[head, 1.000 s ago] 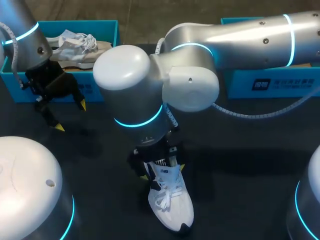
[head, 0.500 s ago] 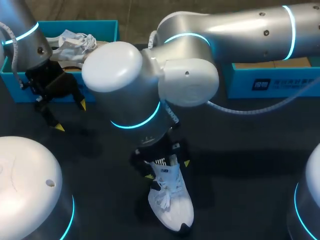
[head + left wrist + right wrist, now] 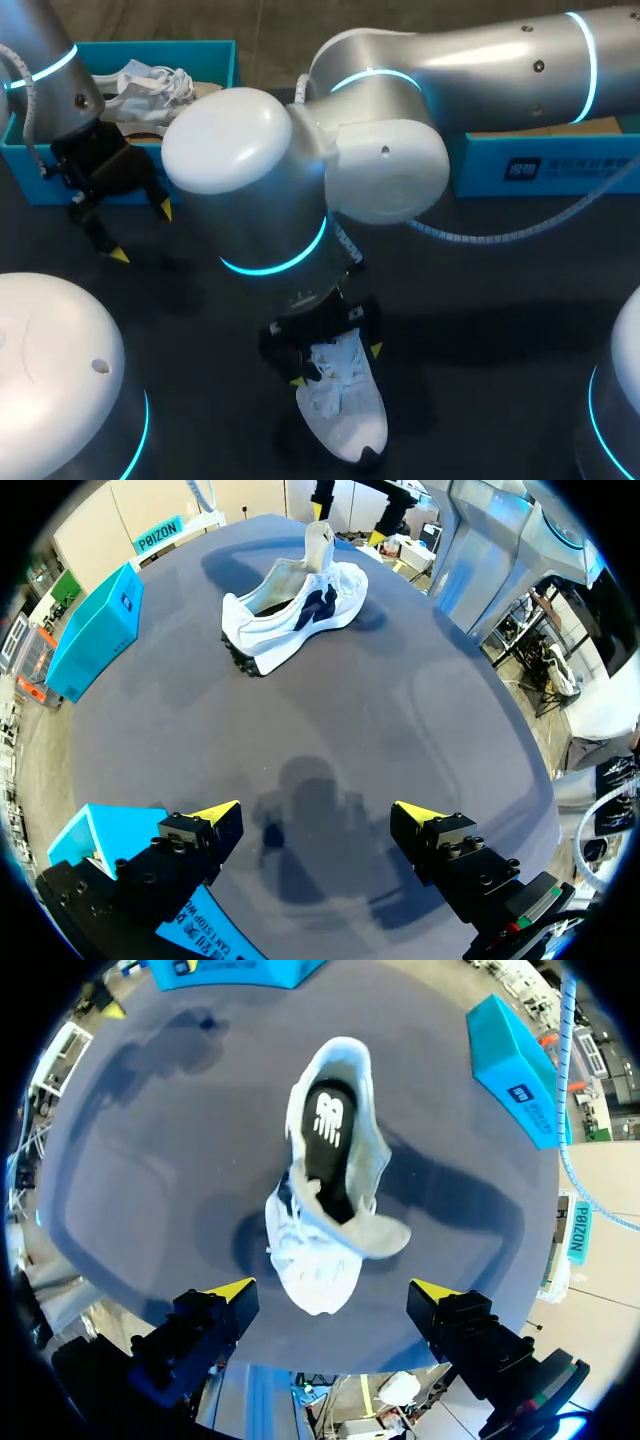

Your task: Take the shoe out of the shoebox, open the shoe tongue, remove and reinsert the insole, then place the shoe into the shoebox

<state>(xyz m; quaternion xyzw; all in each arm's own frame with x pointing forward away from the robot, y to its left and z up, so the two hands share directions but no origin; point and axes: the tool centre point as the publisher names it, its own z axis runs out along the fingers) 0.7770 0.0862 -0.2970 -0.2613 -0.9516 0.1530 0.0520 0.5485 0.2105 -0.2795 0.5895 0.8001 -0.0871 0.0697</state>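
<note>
A white shoe (image 3: 345, 415) lies on the dark table near its front edge, toe toward me. My right gripper (image 3: 336, 365) hangs open right above its heel end, touching nothing. From the right wrist view, the shoe (image 3: 322, 1250) sits below the open gripper (image 3: 333, 1291), its tongue (image 3: 372, 1235) folded out and the black insole (image 3: 328, 1140) showing inside. My left gripper (image 3: 142, 233) stands open over the table in front of the teal shoebox (image 3: 215, 60). In the left wrist view the shoe (image 3: 295, 610) is far ahead of the empty gripper (image 3: 318, 815).
A second white shoe (image 3: 150, 85) rests inside the left shoebox. Another teal box (image 3: 540, 165) stands at the back right, behind my right arm. In the right wrist view this box (image 3: 520, 1060) lies to the right of the shoe.
My right arm has shifted toward the table's front, carrying its open gripper further over the shoe. The shoe and the left arm have stayed put.
</note>
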